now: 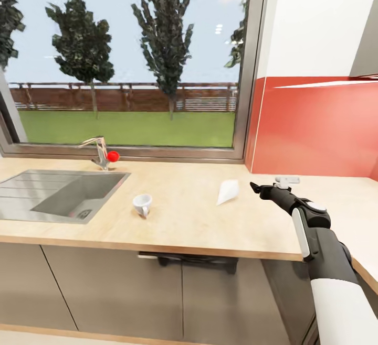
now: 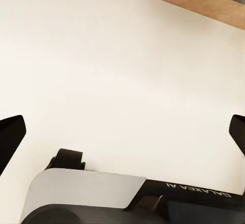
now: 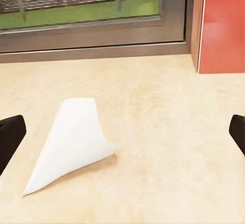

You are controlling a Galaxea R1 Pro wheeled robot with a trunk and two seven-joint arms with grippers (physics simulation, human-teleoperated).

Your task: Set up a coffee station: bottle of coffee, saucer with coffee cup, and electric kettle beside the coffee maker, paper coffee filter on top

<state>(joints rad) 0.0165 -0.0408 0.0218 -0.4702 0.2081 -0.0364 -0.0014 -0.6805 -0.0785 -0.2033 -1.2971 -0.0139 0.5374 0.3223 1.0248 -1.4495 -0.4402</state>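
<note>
The right gripper (image 1: 255,187) hovers with its jaws spread wide just beside the paper coffee filter (image 1: 228,191), which lies flat on the kitchen countertop (image 1: 184,219); the coffee cup (image 1: 142,204) stands nearer the sink (image 1: 58,194). A shallow pinch could slide or crumple the thin cone instead of lifting it

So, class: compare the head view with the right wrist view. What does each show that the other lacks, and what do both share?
Head view alone: the coffee cup, the sink, the tap and the right gripper on its arm. Right wrist view alone: the dark tips of its fingers, spread wide. Shared: the paper coffee filter lying on the kitchen countertop, the window frame, the red panel.
</note>
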